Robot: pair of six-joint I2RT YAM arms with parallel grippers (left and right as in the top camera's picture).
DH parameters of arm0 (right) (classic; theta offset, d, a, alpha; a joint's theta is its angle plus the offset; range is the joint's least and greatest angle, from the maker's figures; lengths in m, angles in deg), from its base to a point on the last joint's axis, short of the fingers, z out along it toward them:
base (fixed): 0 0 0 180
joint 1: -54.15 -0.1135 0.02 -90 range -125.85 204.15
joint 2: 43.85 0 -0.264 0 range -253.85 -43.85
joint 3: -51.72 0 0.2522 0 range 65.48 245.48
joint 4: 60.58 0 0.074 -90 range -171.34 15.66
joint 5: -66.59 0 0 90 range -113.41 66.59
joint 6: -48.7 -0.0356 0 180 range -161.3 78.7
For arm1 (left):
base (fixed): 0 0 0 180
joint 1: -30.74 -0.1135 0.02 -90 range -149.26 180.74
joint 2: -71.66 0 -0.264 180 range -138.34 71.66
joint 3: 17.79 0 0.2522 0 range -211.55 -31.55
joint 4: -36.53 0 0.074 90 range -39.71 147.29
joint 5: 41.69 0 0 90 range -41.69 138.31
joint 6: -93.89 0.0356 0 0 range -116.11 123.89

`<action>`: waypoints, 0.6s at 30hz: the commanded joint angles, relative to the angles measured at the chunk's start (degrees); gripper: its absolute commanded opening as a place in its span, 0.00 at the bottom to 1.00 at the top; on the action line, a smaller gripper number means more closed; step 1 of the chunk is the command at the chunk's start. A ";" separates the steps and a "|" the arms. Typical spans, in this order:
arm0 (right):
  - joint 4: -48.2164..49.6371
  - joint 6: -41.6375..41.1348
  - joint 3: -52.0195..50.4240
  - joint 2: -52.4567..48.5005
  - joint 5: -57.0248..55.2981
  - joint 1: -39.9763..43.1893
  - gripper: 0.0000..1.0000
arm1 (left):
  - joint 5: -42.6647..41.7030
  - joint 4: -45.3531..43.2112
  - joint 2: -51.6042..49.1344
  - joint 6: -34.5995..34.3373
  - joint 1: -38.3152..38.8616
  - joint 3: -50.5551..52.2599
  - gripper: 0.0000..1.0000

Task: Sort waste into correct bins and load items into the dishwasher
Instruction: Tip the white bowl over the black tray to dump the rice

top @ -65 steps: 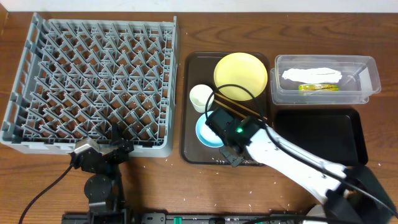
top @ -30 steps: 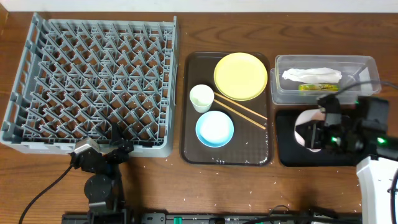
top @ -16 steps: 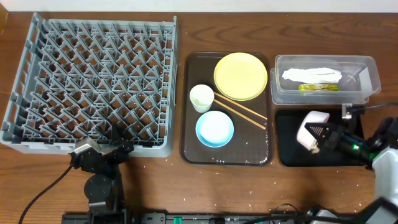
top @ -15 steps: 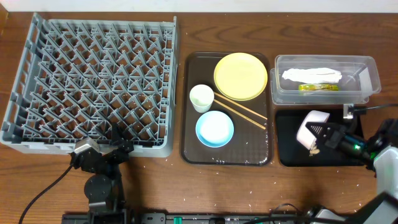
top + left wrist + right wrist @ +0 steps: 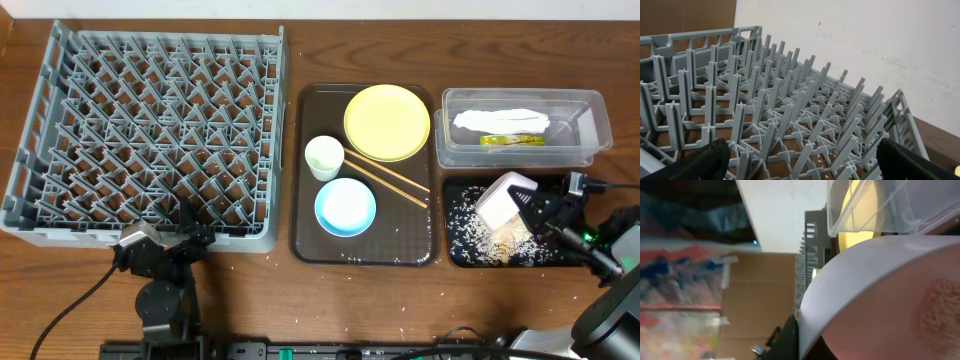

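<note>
- White bowl [image 5: 503,197]: tilted over the black tray [image 5: 460,258], clamped in the right end effector [image 5: 535,210].
- Rice crumbs [image 5: 488,238]: newly scattered in the tray, which was bare half a second ago; food waste apparently sorted.
- Left end effector [image 5: 805,170]: fingers spread, empty, beside the dish rack [image 5: 790,115].
- Bowl not yet ready for racking.

The left arm [image 5: 158,262] sits folded low at the table's near left edge, the left gripper [image 5: 190,228] aimed toward the far side, its fingers [image 5: 705,160] spread wide apart. At the near right, the right arm [image 5: 600,240] reaches leftward, the right gripper [image 5: 541,208] clamped on a tilted white bowl [image 5: 503,197].
</note>
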 commanded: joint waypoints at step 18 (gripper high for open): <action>-3.02 -3.74 -0.20 -0.15 3.41 5.40 0.01 | -0.11 1.31 0.35 0.98 -0.17 1.62 0.94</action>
